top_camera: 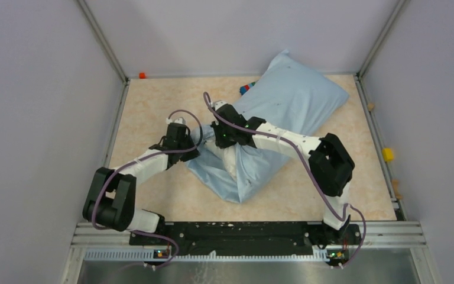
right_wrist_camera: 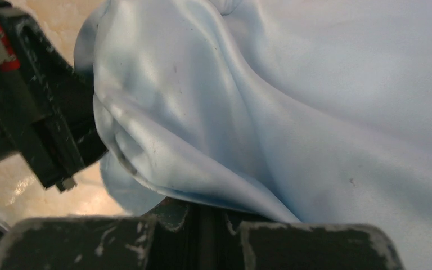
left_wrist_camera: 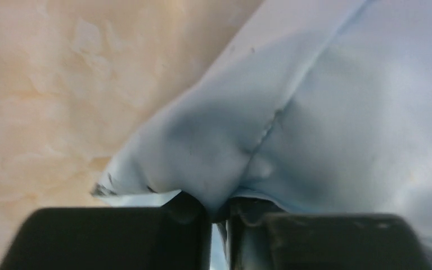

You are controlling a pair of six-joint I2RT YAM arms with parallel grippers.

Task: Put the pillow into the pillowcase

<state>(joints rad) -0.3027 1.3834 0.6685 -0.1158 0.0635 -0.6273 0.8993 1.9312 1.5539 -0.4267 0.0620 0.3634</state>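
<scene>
The light-blue pillowcase (top_camera: pixel 295 100) lies plump and slanted from the back right toward the middle, with most of the pillow inside it. Only an off-white strip of the pillow (top_camera: pixel 231 160) shows at the loose open end near the front. My left gripper (top_camera: pixel 190 141) is at the left side of that open end, and in the left wrist view it (left_wrist_camera: pixel 219 205) is shut on a fold of pillowcase (left_wrist_camera: pixel 225 140). My right gripper (top_camera: pixel 220 133) sits just right of it, over the cloth. In the right wrist view it (right_wrist_camera: pixel 202 211) is shut on the edge of the pillowcase (right_wrist_camera: pixel 214 118).
A small red and blue object (top_camera: pixel 246 89) peeks out behind the pillowcase at the back. An orange piece (top_camera: pixel 142 75) sits at the back left corner and a yellow one (top_camera: pixel 388 154) on the right rail. Grey walls enclose the beige table (top_camera: pixel 148 112).
</scene>
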